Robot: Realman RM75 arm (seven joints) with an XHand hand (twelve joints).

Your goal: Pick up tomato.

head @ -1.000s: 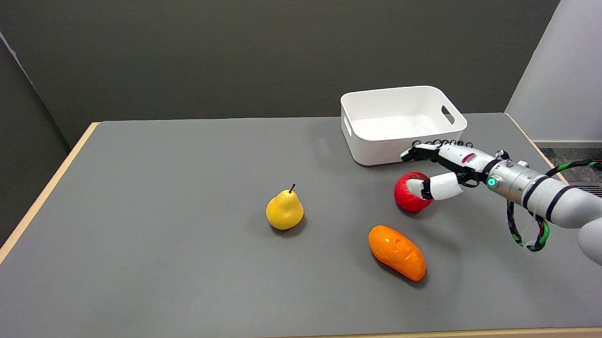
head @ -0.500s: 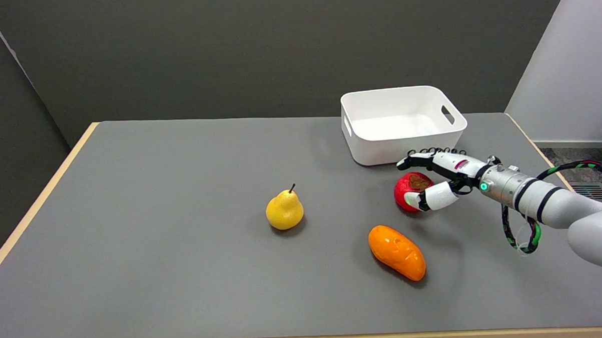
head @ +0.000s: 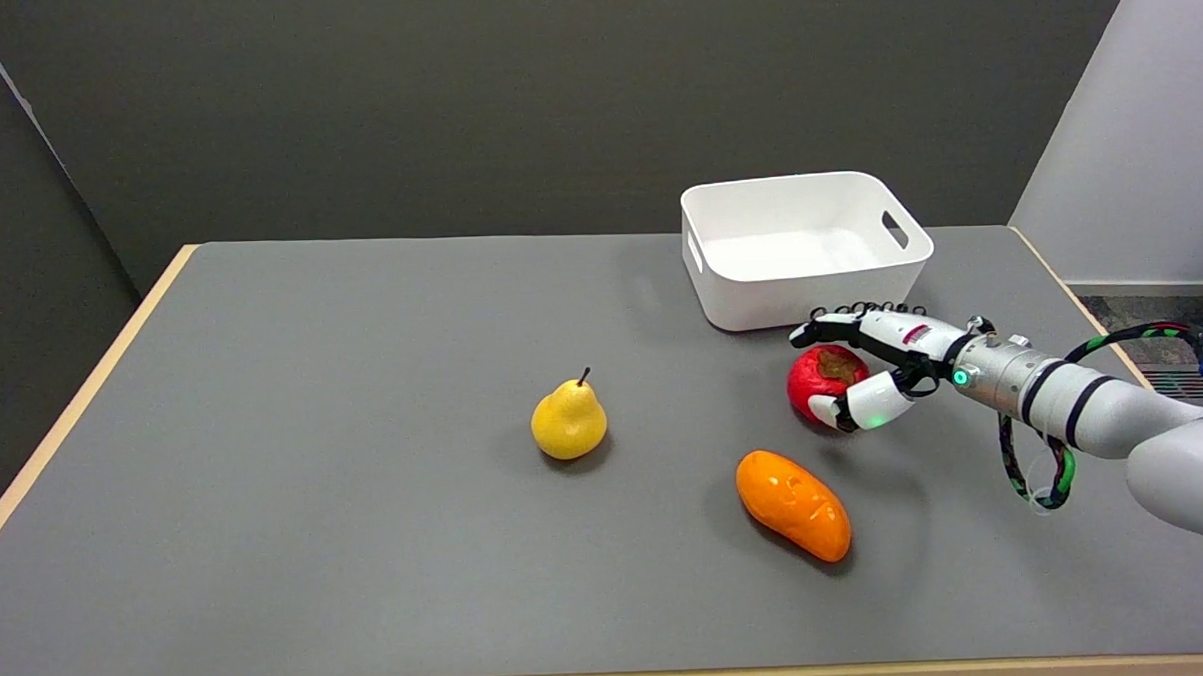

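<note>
Right hand (head: 878, 363) cupping tomato (head: 821, 382); no firm grip evident.
Tomato rests on the surface (head: 363, 386) before the white bin (head: 803, 246), fingers apart around it, thumb low. Uneven closing could roll it out.

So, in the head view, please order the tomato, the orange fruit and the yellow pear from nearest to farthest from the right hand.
1. Round red tomato, between the fingers of the right hand.
2. Oblong orange fruit, nearer the camera, to the hand's left.
3. Yellow pear, far left, mid-table.
</note>
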